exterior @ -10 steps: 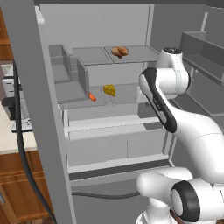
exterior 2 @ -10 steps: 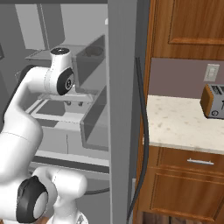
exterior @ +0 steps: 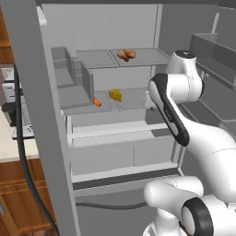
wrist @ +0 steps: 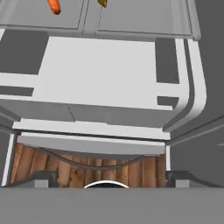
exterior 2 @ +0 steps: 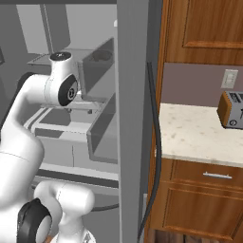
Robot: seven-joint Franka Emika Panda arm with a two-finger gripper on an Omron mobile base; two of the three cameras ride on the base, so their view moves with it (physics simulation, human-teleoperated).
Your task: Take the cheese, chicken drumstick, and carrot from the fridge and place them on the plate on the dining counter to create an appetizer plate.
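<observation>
The fridge (exterior: 92,27) stands open in front of me. On its upper shelf lies the golden-brown chicken drumstick (exterior: 125,54). One shelf down sit the yellow cheese (exterior: 115,95) and, to its left, the thin orange carrot (exterior: 97,102). In the hand view the carrot (wrist: 54,5) and a corner of the cheese (wrist: 102,2) show at the top edge, above pale drawers. My gripper (wrist: 111,178) is open and holds nothing; it hangs in front of the shelves, to the right of the cheese. The plate and the dining counter are out of view.
The fridge's door (exterior: 216,50) with its bins stands open on the right, close to my arm. A grey door edge (exterior 2: 135,118) with a dark handle separates the fridge from a wall counter (exterior 2: 199,137) carrying a toaster (exterior 2: 232,110). Wooden cabinets (exterior 2: 204,28) hang above.
</observation>
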